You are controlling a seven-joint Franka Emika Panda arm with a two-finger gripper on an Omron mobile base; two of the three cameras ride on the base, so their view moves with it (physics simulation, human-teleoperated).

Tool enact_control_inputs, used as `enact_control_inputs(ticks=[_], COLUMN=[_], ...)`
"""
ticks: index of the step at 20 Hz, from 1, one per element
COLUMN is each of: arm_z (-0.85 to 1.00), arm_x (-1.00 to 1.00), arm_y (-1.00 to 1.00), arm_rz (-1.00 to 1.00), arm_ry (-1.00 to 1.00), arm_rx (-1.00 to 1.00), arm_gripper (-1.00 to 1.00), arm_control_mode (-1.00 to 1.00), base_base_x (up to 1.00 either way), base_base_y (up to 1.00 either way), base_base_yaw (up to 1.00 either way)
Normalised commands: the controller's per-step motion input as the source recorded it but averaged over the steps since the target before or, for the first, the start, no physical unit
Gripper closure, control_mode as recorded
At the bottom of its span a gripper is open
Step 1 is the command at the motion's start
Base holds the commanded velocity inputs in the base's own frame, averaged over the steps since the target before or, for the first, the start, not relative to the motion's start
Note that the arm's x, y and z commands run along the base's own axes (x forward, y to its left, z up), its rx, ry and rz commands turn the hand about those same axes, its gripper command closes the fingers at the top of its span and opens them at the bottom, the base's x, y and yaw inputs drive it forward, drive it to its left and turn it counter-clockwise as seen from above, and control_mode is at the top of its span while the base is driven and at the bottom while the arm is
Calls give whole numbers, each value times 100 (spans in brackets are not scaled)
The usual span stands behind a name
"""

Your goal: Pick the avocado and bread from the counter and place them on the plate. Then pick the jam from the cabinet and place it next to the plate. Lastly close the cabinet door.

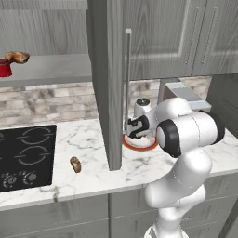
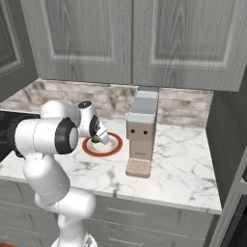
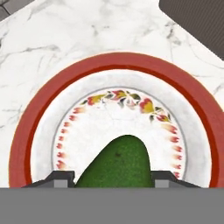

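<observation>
Hand view: avocado (image 3: 119,162) sits between the two finger tips, directly over the white centre of the plate (image 3: 26,131). Gripper (image 3: 111,177) hugs it on both sides; can't tell whether the pinch is firm or just letting go. Whether the avocado touches the plate surface isn't clear either.

Step in hand, my read: first placement, avocado onto plate. Next: spread the fingers fully, lift straight up, then go for the bread (image 1: 75,164).

Bread lies near the front edge of the counter (image 1: 88,139), just beside the cooktop (image 1: 25,155), well apart from the plate (image 1: 132,145). Cabinet door (image 1: 109,83) stands open and hangs edge-on between plate and bread, its handle (image 1: 128,79) just above the gripper (image 1: 135,128), so the arm has to pass around or under it. That's the main collision risk.

Jam (image 1: 5,68) sits at the left end of the cabinet shelf (image 1: 51,69), a golden pastry (image 1: 17,57) close beside it.

Right base view: coffee machine (image 2: 141,135) stands just beside the plate (image 2: 115,147), toward the back of the counter; keep clear of it on retreat.
</observation>
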Motion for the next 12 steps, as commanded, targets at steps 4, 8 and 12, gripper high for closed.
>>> enact_control_inputs(ticks=[4,8,12], arm_z=[37,61,63], arm_x=[0,-1,-23], arm_y=[0,0,7], arm_rz=[0,1,7], arm_ry=[-2,-3,-1], arm_rx=[0,2,2], arm_gripper=[-100,-100,-100], arm_control_mode=[-100,-100,-100], base_base_x=[0,0,0], base_base_y=[0,0,0], base_base_yaw=[0,0,0])
